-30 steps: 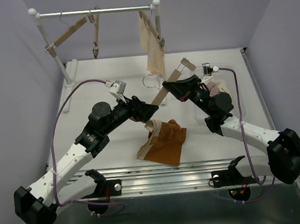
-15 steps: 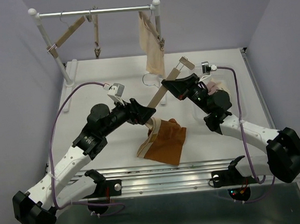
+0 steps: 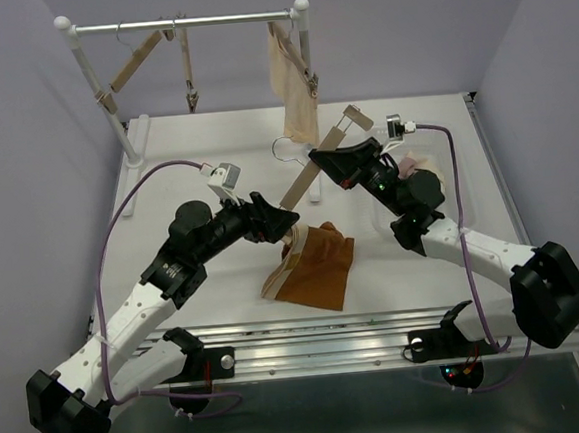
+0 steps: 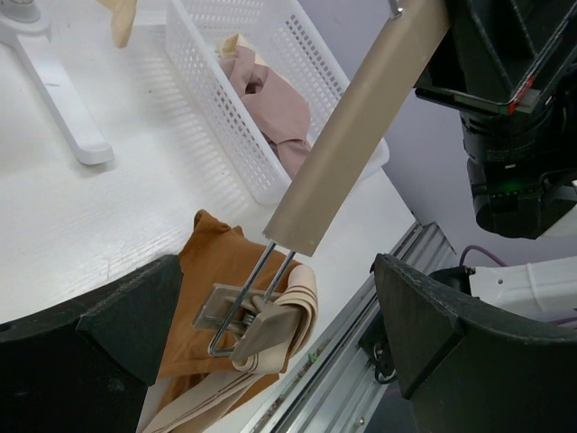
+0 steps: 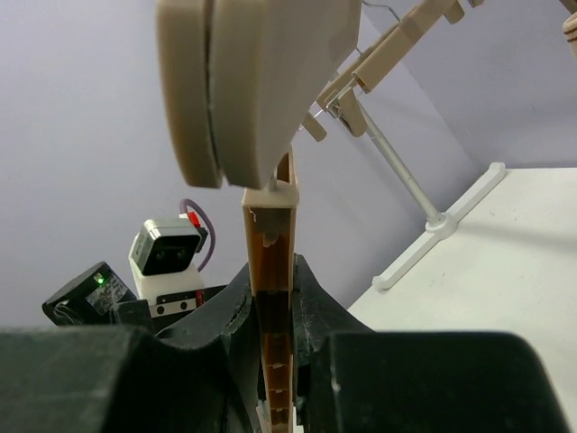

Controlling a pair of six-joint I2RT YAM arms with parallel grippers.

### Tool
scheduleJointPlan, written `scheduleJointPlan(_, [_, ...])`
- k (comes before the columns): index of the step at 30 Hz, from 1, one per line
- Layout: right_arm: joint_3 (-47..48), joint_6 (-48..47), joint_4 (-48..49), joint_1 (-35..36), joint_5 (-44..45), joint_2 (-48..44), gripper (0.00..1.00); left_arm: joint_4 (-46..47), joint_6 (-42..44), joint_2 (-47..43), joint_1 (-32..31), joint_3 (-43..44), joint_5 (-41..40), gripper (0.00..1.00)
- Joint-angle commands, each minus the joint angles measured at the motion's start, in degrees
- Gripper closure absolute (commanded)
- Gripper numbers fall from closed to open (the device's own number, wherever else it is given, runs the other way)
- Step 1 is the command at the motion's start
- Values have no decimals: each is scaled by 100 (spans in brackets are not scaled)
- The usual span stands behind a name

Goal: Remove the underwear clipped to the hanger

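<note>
My left arm (image 3: 164, 277) comes up from the near left corner. It bends at the elbow and reaches in low toward the middle of the table (image 3: 194, 154). The left claw (image 3: 278, 220) is wide apart. In the left wrist view I see one dark finger (image 4: 99, 334) on each side, and they touch nothing. Between them sits a clip (image 4: 266, 325) at the low end of the hanger (image 3: 302, 183).

The clip bites the pale band of the rust-brown underwear (image 3: 319, 266). The rest of that cloth lies in a floppy heap on the table, just past the left claw. The hanger is tilted, with the low end by the cloth and the high end up toward the back right.

Behind it, the cream underwear (image 3: 294, 76) hangs down from the right part of the rail (image 3: 224, 20).

My right arm (image 3: 473, 252) comes from the near right corner. It rises and leans in toward the middle. The right claw (image 3: 327, 161) is closed tight on the wooden bar of the hanger, about halfway along it. In the right wrist view its fingers (image 5: 225, 307) press the thin bar from both sides.

Farther right stands a white basket (image 4: 225, 117). The pinkish-beige underwear (image 4: 270, 99) lies bunched up inside it.
</note>
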Motion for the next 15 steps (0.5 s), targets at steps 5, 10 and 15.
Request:
scheduleJointPlan(5, [415,-8,549,-7,5,80,99,326,-11,-191,92,-125,368,1])
scheduleJointPlan(10, [520,63,628,-60,-144,247,99,502,-64,-348,110,-247,483,1])
scheduleJointPlan(15, [494,221,637,-60,-136,352,99,546,-99,-489,145,-309,544,2])
